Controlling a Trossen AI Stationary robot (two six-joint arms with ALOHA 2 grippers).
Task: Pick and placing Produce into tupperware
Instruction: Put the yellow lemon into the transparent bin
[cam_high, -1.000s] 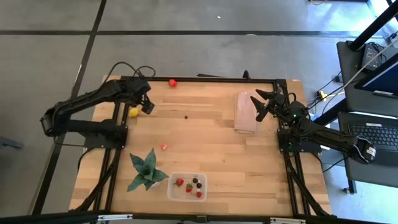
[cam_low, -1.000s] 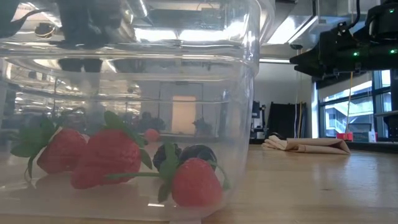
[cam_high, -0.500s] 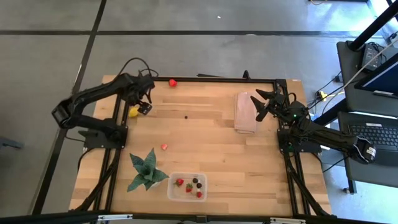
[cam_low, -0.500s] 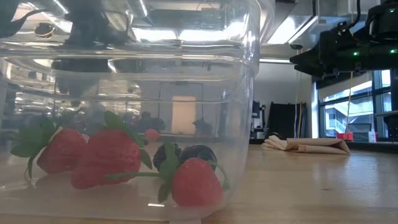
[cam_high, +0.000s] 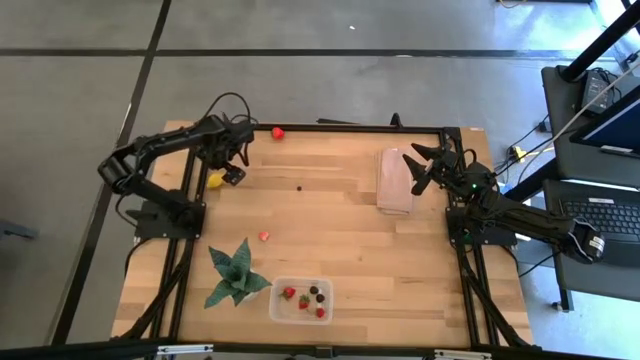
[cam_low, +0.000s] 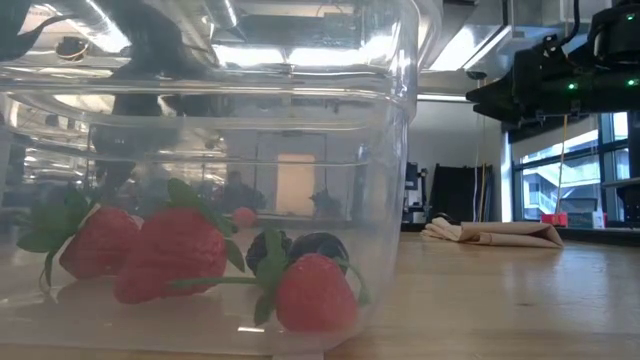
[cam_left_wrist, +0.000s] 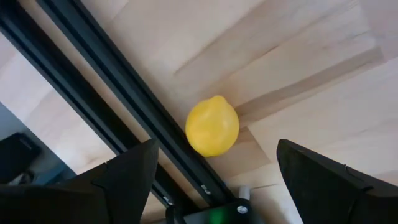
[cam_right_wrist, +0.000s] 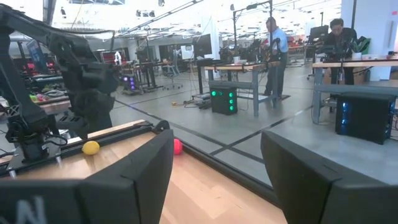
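A yellow lemon (cam_left_wrist: 212, 126) lies on the wood at the far left, right beside the black frame rail (cam_left_wrist: 118, 106). My left gripper (cam_high: 232, 170) hangs open above it, pointing steeply down, a finger on each side and touching nothing. The clear tupperware (cam_high: 300, 312) stands near the front edge with strawberries (cam_low: 170, 255) and dark berries (cam_low: 300, 248) inside. A round red fruit (cam_high: 278, 132) sits at the far edge. A small strawberry (cam_high: 264, 236) and a dark berry (cam_high: 299, 186) lie loose on the wood. My right gripper (cam_high: 415, 165) waits open at the far right.
A green spiky plant (cam_high: 235, 275) stands left of the tupperware. A folded beige cloth (cam_high: 394, 182) lies under my right gripper. Black frame rails run along the table's left and right sides. People stand at benches in the room beyond.
My left arm has swung round, and its gripper has sunk toward the lemon and tipped to point more steeply down. It has stayed open. Nothing on the table has moved.
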